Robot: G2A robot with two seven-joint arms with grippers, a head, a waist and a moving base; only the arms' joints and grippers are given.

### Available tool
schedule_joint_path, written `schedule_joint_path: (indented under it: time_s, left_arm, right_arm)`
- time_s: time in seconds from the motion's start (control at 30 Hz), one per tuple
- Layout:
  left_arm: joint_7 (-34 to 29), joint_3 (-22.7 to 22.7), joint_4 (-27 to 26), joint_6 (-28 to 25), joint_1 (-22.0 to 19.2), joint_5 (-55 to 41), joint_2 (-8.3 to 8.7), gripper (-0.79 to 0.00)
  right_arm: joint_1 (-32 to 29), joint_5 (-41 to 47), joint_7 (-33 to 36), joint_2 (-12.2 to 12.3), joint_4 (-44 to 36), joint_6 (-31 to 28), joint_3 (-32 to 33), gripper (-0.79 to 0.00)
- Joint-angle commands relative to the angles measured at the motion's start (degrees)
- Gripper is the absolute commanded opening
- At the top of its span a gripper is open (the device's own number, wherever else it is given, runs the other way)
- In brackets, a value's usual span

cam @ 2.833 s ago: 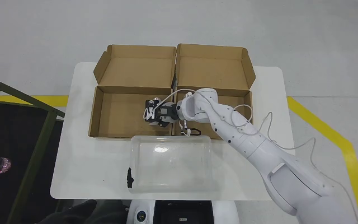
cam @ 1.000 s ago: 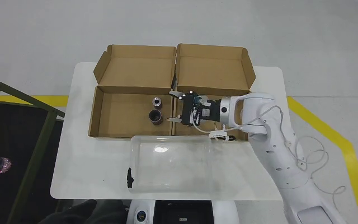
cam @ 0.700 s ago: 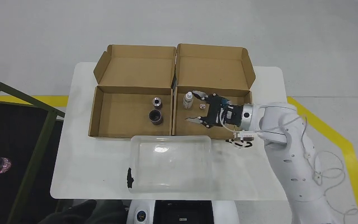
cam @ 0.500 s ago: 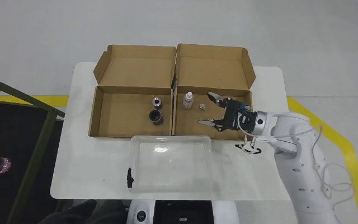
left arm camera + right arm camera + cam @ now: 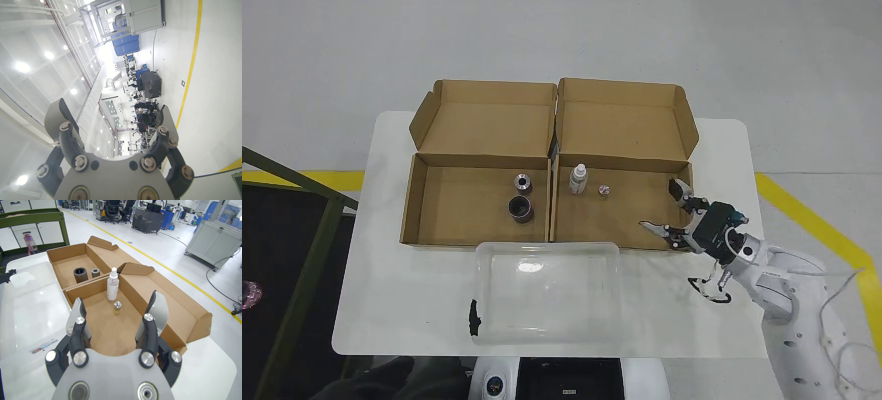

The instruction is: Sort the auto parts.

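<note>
Two open cardboard boxes sit side by side. The left box (image 5: 442, 205) holds a dark metal cylinder (image 5: 519, 208) and a smaller grey metal sleeve (image 5: 521, 182). The right box (image 5: 627, 215) holds a white spray bottle (image 5: 579, 179) and a small capped part (image 5: 604, 188). In the right wrist view the cylinder (image 5: 80, 275), sleeve (image 5: 95, 272), bottle (image 5: 112, 285) and small part (image 5: 117, 307) stand upright. My right gripper (image 5: 663, 208) (image 5: 117, 308) is open and empty over the right box's right end. My left gripper (image 5: 113, 117) is open, empty, aimed at the room.
A clear plastic tub (image 5: 547, 292) sits in front of the boxes, with a small black piece (image 5: 473, 320) at its left edge. The white table (image 5: 387, 270) has bare room at left and right. A green-framed cart (image 5: 36, 222) stands beside the table.
My right arm has let go of the dark cylinder in the left box and drawn back to the right, across the right box to its far end, gripper open.
</note>
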Motion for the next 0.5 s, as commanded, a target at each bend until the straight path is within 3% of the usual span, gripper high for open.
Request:
schedule_joint_path:
  time_s: [0.0, 0.47]
  left_arm:
    - [0.0, 0.0, 0.0, 0.0, 0.0, 0.0, 0.0, 0.0]
    - [0.0, 0.0, 0.0, 0.0, 0.0, 0.0, 0.0, 0.0]
  right_arm:
    - [-1.45, -0.29, -1.84, 0.08, -0.08, 1.66, 1.1, -0.212]
    - [-13.12, -1.25, -12.39, 0.38, -3.69, 10.84, 7.73, -0.163]
